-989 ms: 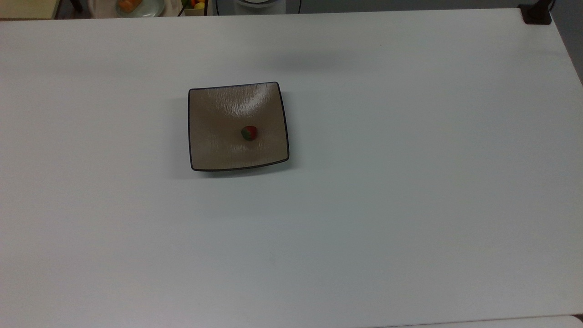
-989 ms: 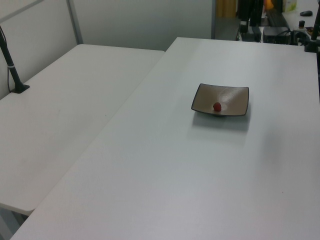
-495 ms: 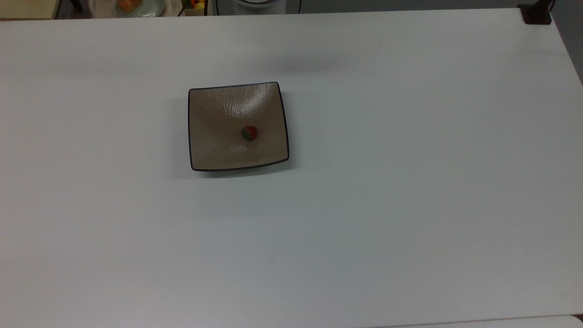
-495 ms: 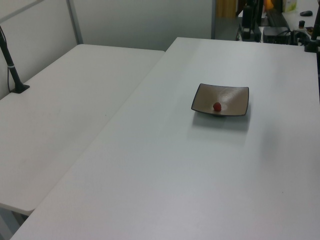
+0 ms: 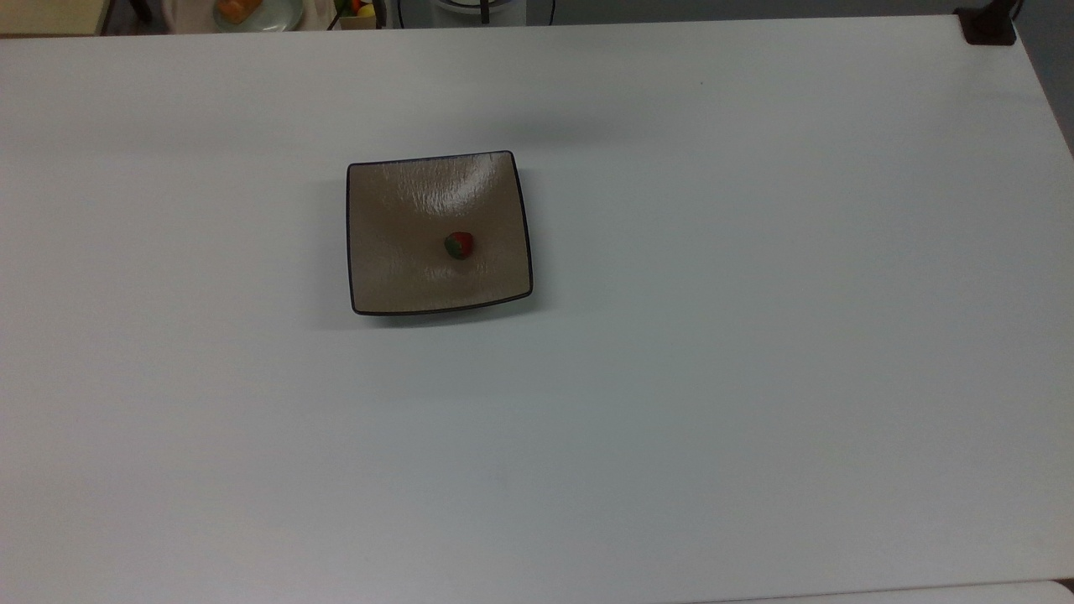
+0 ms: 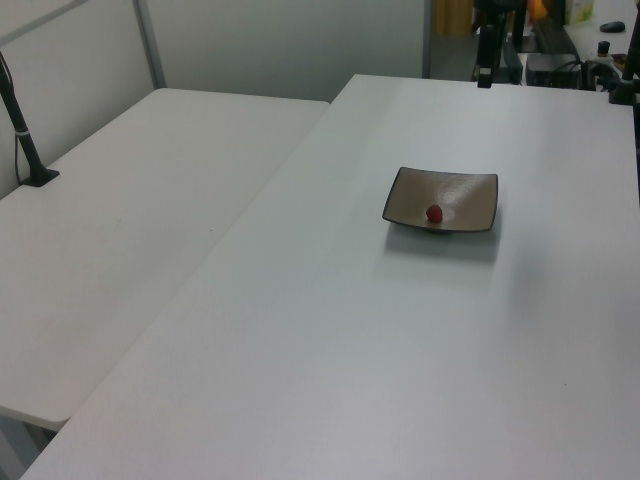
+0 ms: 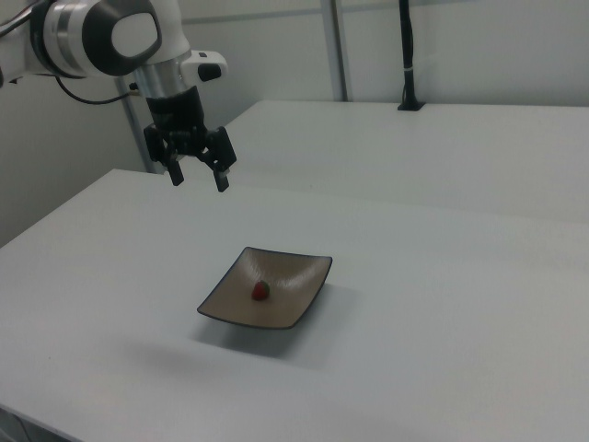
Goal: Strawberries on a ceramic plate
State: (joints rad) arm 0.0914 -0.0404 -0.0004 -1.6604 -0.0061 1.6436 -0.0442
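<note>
One small red strawberry (image 5: 459,245) with a green cap lies a little off the middle of the square tan ceramic plate (image 5: 394,210). The berry (image 6: 434,213) and the plate (image 6: 465,195) also sit mid-table in the left view. In the right view the strawberry (image 7: 260,291) rests in the plate (image 7: 299,276). My gripper (image 7: 198,180) hangs open and empty above the table, behind the plate and toward the right view's left, well apart from both. One dark fingertip (image 6: 483,75) pokes in at the left view's top edge.
A second white table (image 6: 150,200) adjoins on the left view's left, with a black pole (image 6: 22,130) clamped to it. A black clamp (image 5: 988,25) sits at the top view's upper right corner. Dishes and fruit (image 5: 252,10) lie beyond the far edge.
The gripper has come down into sight at the far edge of the table in the top and left views. Plate and strawberry have not moved.
</note>
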